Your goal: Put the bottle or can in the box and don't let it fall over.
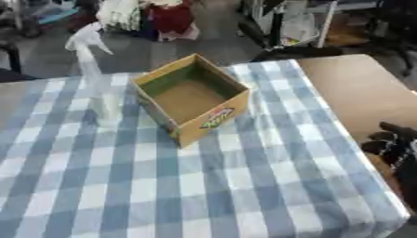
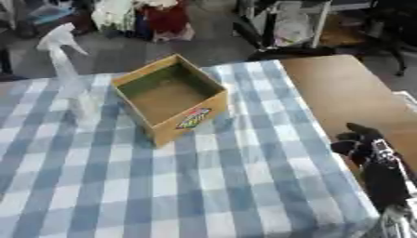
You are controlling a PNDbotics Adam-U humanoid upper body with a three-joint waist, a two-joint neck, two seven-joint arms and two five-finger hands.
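A clear plastic spray bottle [image 1: 96, 79] stands upright on the counter [image 1: 358, 93], at about ten o'clock in the view. Its body is slim and see-through, so the checks of the cloth show faintly through it, and it is topped by a white trigger head with a pointed nozzle. It stands just beside the left wall of the box, outside it.

The cardboard box [image 1: 191, 103] is open-topped and roughly square, turned so that one corner points toward the robot. Its walls are plain tan card, the inside looks greenish along the far walls and brown on the floor, and the near right wall carries a slanted colourful label whose words cannot be read. Nothing lies inside it.

A blue-and-white checked cloth [image 1: 204, 186], soft and slightly rumpled near the box, covers most of the counter; bare smooth brown wood shows at two to three o'clock.

The right robot hand [image 2: 362, 146], black with glints of silver, rests at about four o'clock by the cloth's right edge, well apart from bottle and box, fingers up and loosely curled, grasping nothing. The left robot hand does not show in either view.
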